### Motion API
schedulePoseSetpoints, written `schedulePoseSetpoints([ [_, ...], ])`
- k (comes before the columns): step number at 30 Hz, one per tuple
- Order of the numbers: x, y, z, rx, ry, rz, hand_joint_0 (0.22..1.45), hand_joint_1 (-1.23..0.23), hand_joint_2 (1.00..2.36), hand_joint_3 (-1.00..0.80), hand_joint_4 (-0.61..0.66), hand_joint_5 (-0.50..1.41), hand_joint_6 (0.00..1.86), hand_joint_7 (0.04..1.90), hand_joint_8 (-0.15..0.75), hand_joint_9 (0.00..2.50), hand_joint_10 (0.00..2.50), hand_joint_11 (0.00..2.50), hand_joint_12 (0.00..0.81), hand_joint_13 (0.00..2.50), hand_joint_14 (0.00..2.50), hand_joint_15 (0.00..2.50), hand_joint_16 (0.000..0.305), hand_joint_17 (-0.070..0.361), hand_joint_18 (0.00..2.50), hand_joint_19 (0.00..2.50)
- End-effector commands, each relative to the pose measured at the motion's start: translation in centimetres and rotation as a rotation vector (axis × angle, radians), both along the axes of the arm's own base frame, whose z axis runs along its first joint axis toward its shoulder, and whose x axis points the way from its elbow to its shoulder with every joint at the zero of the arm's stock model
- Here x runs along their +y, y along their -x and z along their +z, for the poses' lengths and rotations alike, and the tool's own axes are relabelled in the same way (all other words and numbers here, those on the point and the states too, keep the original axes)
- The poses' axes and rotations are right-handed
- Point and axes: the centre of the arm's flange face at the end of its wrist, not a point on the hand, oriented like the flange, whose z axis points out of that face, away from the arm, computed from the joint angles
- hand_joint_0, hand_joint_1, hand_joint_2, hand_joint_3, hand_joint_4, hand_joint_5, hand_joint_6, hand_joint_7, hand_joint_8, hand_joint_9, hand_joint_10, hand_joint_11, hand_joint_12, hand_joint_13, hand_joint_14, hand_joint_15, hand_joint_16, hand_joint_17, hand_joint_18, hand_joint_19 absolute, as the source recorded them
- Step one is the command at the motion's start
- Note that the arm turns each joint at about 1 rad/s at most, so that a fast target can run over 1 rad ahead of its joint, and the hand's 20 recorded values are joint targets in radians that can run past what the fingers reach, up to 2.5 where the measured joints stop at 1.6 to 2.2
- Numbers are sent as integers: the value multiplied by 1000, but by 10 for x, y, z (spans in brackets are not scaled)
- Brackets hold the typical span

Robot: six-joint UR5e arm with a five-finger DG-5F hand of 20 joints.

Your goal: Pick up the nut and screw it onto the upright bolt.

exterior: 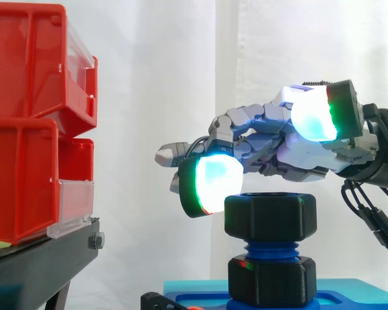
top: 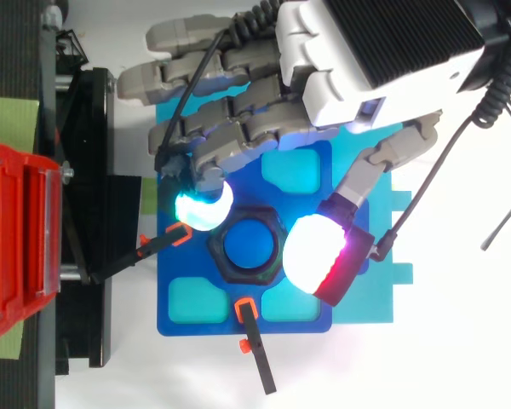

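Note:
A black hex nut [exterior: 269,216] sits on top of the upright blue bolt [exterior: 271,249], with its ring [top: 224,266] round the bolt's blue end [top: 249,245]. A second black nut [exterior: 271,279] sits lower on the thread, at the blue base plate [top: 217,322]. My hand [exterior: 297,152] reaches in from the right, above the top nut. One bent finger's cyan-green pad [exterior: 210,184] hangs at the nut's upper left edge. The thumb's pad [exterior: 317,113] stays well above the nut. From above, the two pads flank the nut without pinching it.
Red bins [exterior: 26,129] are stacked on a black stand [exterior: 39,265] at the left. Two orange-and-black clamps [top: 255,345] [top: 145,249] hold the blue plate, which lies on a cyan board [top: 370,290]. A white curtain hangs behind.

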Motion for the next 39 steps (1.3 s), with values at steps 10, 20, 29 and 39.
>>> schedulePoseSetpoints([
  [10, -6, 1, 0, 1, 1, -5, 494, -267, 1000, -500, 165, 39, 502, 1269, 230, 938, 0, 0, 269, 320, 0, 0, 34, 76, 0, 0],
  [20, -10, 4, -1, 15, 2, 1, 510, -335, 1000, -500, 18, 90, 500, 1369, 114, 1346, 0, 0, 192, 628, 0, 0, 15, 33, 207, 0],
  [29, -12, 5, -2, 18, 2, -2, 515, -379, 1000, -500, 3, 105, 527, 1353, 102, 1721, 0, 0, 89, 1026, 0, 0, 4, -10, 600, 0],
  [39, -11, 4, -1, 9, 2, 0, 504, -345, 1000, -500, 32, 102, 557, 1299, 223, 2045, 10, 309, 120, 1400, 0, 0, 6, -13, 911, 0],
])
